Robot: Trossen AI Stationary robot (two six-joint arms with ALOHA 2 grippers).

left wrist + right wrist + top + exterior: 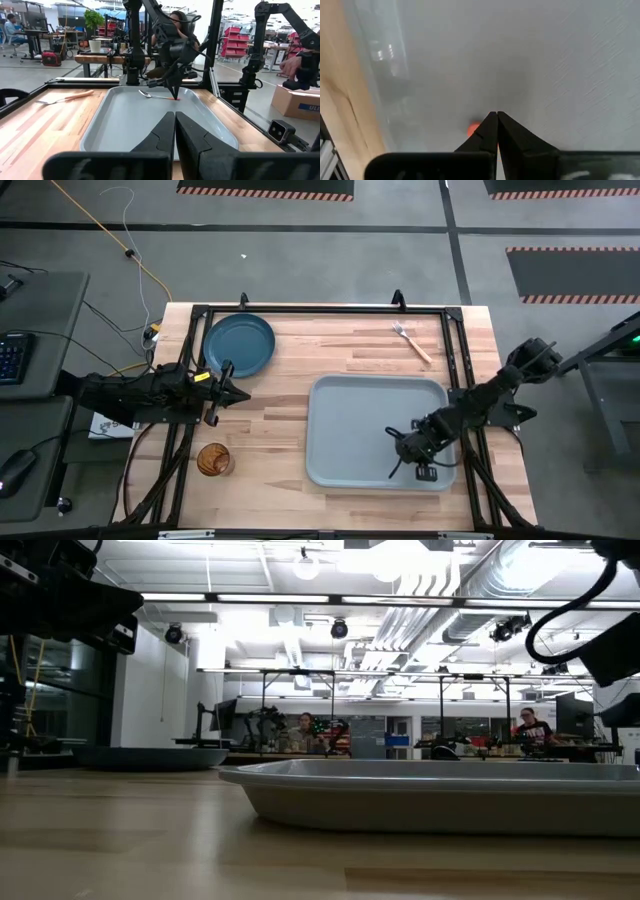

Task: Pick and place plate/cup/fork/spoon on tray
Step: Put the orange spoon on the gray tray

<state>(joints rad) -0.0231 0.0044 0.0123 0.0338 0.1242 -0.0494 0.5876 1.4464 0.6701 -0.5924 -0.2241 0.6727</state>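
Note:
The pale grey-blue tray (350, 405) lies right of the table's middle and also shows in the low view (430, 795). My right gripper (397, 438) stands over its floor, pointing down, shut on the spoon (156, 96). The teal plate (240, 345) rests on the wood at the far left. The amber cup (213, 460) stands near the left front. The orange-handled fork (412, 342) lies on the wood beyond the tray. My left gripper (238, 393) is shut and empty, between plate and cup. My right gripper pinches the spoon's handle at its free end, which bears a red-orange mark (176, 98), between its two fingertips (487, 131). The fingers come from above and point down. The spoon lies about level, low over the tray floor, bowl (144, 93) toward the tray's far side; I cannot tell whether it rests there.
A dark metal frame (320, 310) runs round the table's edges. Bare wood lies between the tray and the plate. People sit at benches in the room beyond (300, 730).

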